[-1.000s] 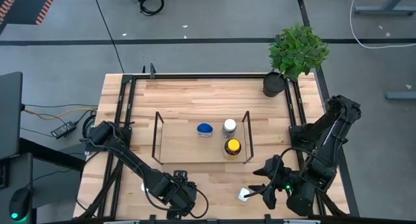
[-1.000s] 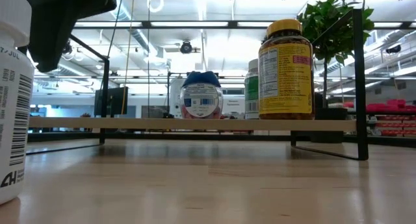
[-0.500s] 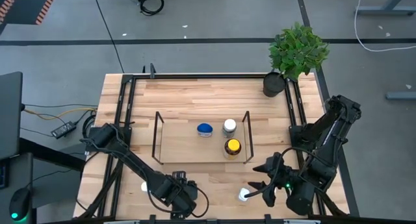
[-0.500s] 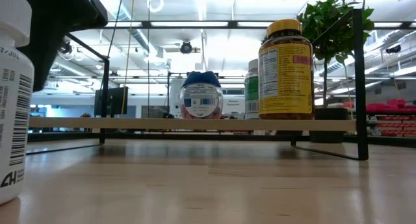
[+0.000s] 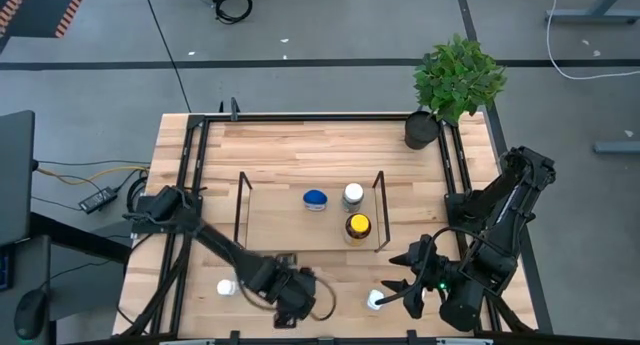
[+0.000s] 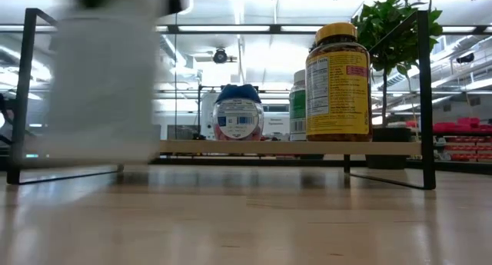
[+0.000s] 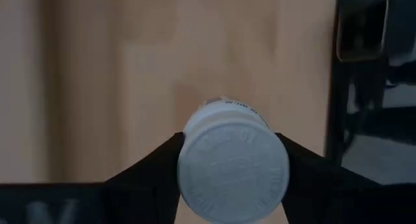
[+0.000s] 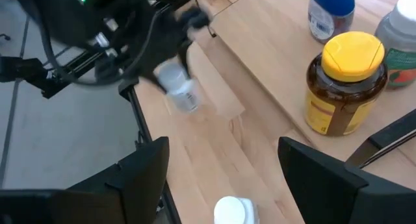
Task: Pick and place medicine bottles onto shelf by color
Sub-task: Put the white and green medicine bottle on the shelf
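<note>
My left gripper [image 5: 297, 297] is near the table's front edge, in front of the shelf [image 5: 262, 228], shut on a white-capped bottle [image 7: 234, 169]. That bottle shows blurred in the low view [image 6: 104, 81] and in the right wrist view [image 8: 177, 86]. A blue-capped bottle [image 5: 315, 199], a white-capped bottle [image 5: 352, 194] and an amber, yellow-capped bottle [image 5: 357, 226] stand on the shelf board. My right gripper [image 5: 405, 285] is open, just right of a white bottle [image 5: 375, 300] that stands on the table. Another white bottle [image 5: 226, 287] stands at the front left. My left gripper pinches the bottle between its two fingers at the sides of its white cap [image 7: 190, 160]. The fingers come from above and point down. The bottle hangs upright below them, its bottom [image 6: 100, 154] clear of the table.
A potted plant [image 5: 455, 80] stands at the far right corner. A black frame [image 5: 190, 175] edges the table. The shelf's upright end frames [image 6: 424, 96] stand at both its ends. Bare wood lies between the shelf and the front edge [image 5: 340, 270].
My left gripper has risen and gone toward the table's right edge, along the front of the shelf. The white bottle in it has been lifted clear of the table and carried along, still upright. The white bottle at the front left is now uncovered.
</note>
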Motion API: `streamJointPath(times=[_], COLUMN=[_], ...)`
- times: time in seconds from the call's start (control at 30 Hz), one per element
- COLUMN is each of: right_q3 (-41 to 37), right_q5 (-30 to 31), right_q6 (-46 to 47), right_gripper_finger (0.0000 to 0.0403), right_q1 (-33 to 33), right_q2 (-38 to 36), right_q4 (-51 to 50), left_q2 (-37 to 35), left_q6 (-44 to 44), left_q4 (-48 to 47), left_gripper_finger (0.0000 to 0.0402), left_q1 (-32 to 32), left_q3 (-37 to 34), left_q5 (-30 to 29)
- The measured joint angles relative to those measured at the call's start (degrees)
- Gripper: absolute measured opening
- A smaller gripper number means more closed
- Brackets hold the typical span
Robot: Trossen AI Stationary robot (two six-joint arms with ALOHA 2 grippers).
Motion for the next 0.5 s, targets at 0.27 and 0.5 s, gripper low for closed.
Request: streamJointPath(times=[0.27, 0.5], right_q3=[0.00, 0.00], right_q5=[-3.77, -4.01], right_q6=[2.80, 7.09], right_gripper_finger=[0.0293, 0.0293], right_q1=[0.02, 0.02], right_q2=[0.00, 0.00], right_q4=[0.01, 0.03], left_q2=[-0.03, -0.03], left_q6=[14.07, 24.70], left_q4=[-11.46, -11.02], left_gripper_finger=[0.0203, 0.0204], left_q1=[11.55, 19.77], left_q3=[6.42, 10.30], left_q5=[-1.07, 0.36])
